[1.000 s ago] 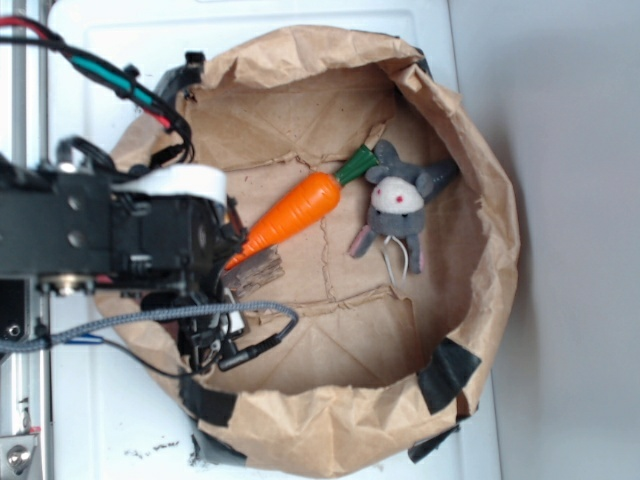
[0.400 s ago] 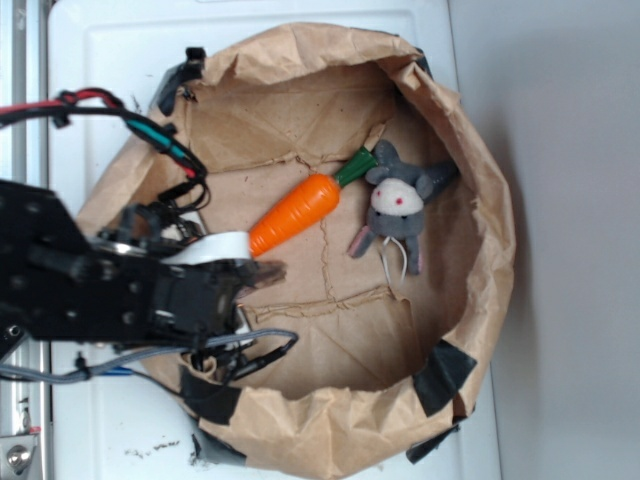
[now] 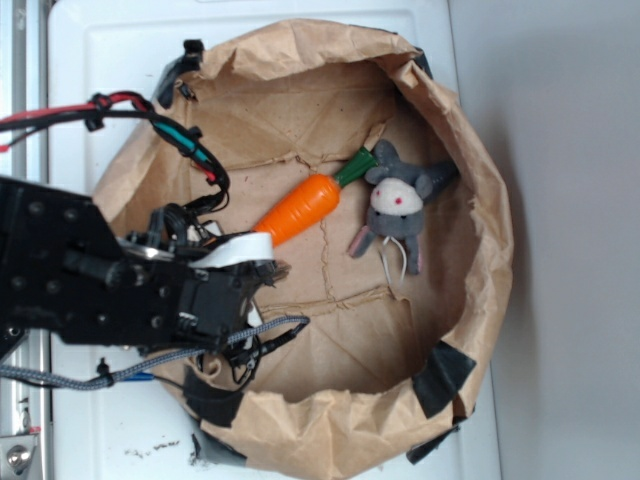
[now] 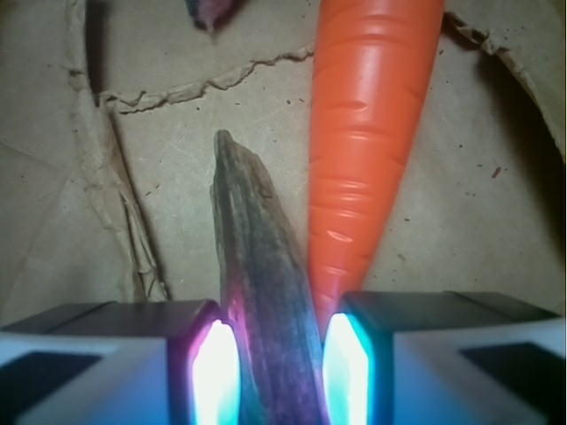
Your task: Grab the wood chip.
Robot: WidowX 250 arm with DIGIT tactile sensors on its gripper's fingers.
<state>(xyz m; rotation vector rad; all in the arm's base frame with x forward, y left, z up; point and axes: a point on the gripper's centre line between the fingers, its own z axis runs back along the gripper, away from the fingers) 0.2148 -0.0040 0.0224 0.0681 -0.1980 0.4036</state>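
The tool grips one end of the dark, rough bark-like wood chip beside the orange toy carrot; light, stiff and brittle, it likely needs gentle pressure.

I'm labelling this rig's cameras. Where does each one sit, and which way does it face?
Exterior: overhead, looking down into the paper bag holding the carrot and plush mouse; the black arm shows at left.
Wrist: mounted on the end effector, looking past its two fingers along the wood chip between them, carrot alongside.
Shared: carrot, bag floor; in the exterior view only the wood chip's tip shows.
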